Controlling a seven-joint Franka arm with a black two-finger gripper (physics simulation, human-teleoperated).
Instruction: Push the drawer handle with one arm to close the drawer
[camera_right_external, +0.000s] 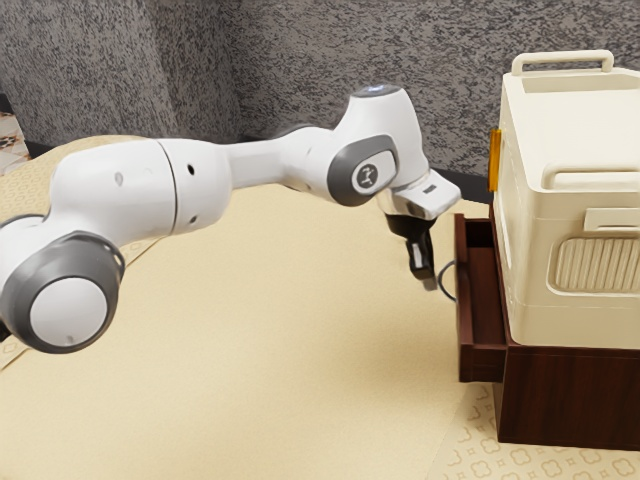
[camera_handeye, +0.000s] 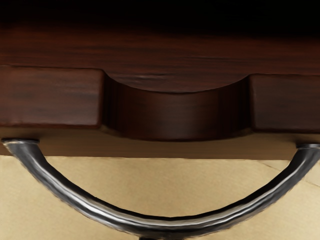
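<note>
Right now the claw hangs above the tan desk, pointing down with a slight tilt, right by the curved metal handle of the dark wooden drawer. I can't tell how far open the claw is, nor whether it touches or has hold of the handle. The drawer sticks partway out of its wooden cabinet, and a cream-coloured case sits on top of that cabinet.
</note>
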